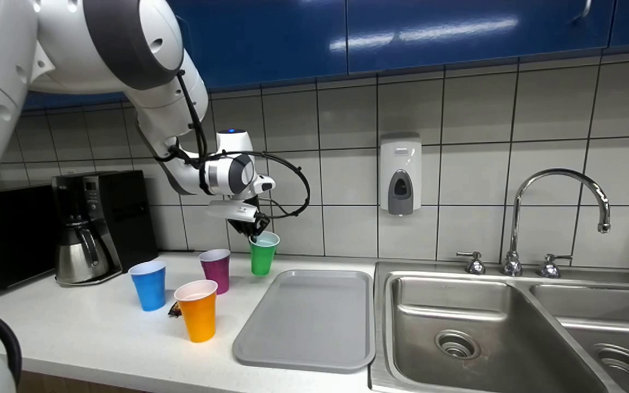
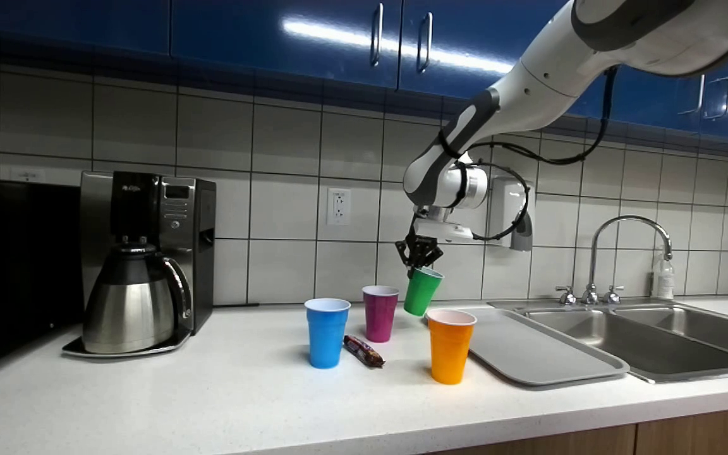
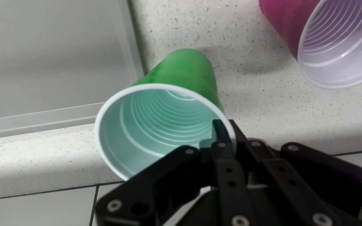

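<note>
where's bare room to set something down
Bare: the gray tray beside the sink; the counter between coffee maker and blue cup. Crowded: around the wrapped snack, among blue cup, purple cup and orange cup, and where the gripper pinches the green cup.

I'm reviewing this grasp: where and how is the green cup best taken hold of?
Probably by the rim, from above: though the green cup tilts, it opens upward, and the gripper can pinch the slim edge, as it does here, with one finger inside.
</note>
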Motion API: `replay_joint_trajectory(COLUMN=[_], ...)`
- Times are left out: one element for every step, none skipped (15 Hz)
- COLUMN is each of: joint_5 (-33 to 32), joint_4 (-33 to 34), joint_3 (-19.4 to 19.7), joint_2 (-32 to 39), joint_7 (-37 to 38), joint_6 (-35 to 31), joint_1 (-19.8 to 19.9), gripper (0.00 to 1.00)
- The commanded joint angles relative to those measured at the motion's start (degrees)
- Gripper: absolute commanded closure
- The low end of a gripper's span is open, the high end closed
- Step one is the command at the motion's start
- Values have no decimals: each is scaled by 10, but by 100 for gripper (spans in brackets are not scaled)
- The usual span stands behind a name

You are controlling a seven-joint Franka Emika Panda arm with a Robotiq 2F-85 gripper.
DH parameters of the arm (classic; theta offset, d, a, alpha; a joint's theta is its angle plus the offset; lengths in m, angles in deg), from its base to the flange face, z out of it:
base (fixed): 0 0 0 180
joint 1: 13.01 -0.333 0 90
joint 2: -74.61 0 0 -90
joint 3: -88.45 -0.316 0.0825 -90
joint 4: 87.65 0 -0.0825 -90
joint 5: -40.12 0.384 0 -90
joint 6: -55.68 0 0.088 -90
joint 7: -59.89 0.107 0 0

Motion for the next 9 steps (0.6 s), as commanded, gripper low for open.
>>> replay_joint_trajectory(joint_5=[13, 13, 12, 12, 10, 11, 10, 10, 9], joint_4=[39, 42, 44, 47, 49, 51, 54, 56, 57], joint_3=[-1, -1, -1, -1, 0, -1, -1, -1, -1], joint_2=[15, 17, 19, 21, 23, 25, 27, 29, 31], joint_7=[-19, -19, -20, -21, -20, -21, -21, -22, -23], joint_6=[43, 47, 52, 57, 60, 65, 69, 73, 76], joint_1=[-2, -2, -3, -4, -5, -6, -7, -8, -10], gripper=[99, 99, 99, 99, 99, 99, 99, 99, 99])
